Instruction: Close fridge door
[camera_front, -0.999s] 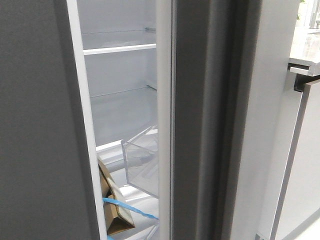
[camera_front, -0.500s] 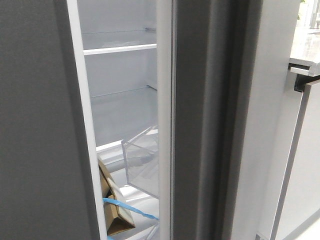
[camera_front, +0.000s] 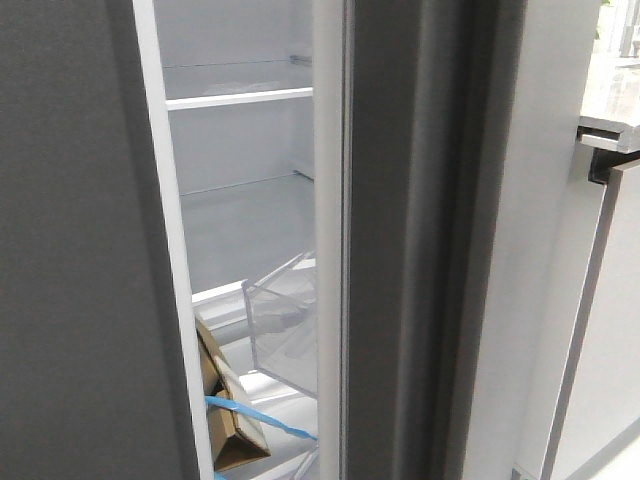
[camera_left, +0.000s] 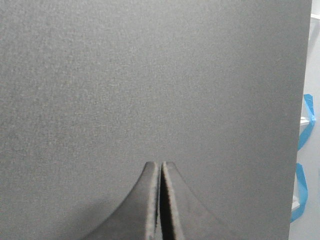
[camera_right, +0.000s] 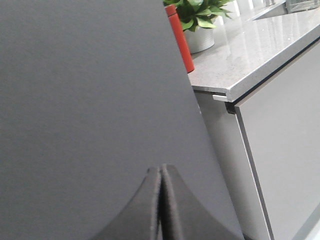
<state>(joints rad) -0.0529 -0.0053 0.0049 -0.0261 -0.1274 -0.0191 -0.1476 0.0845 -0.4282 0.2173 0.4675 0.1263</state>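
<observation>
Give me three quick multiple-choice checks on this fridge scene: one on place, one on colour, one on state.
1. Where is the cardboard box?
A. On the countertop
B. Low inside the fridge, seen through the gap
C. On the top shelf

2. What colour is the tape across the box?
A. Blue
B. Red
C. Yellow

3. What state is the fridge door in?
A. Fully shut
B. Ajar, interior visible
C. Taken off

Answers:
1. B, the box sits near the bottom of the opening, below the shelves.
2. A, a blue strip runs over it.
3. B, shelves and a clear bin show between the two dark panels.
</observation>
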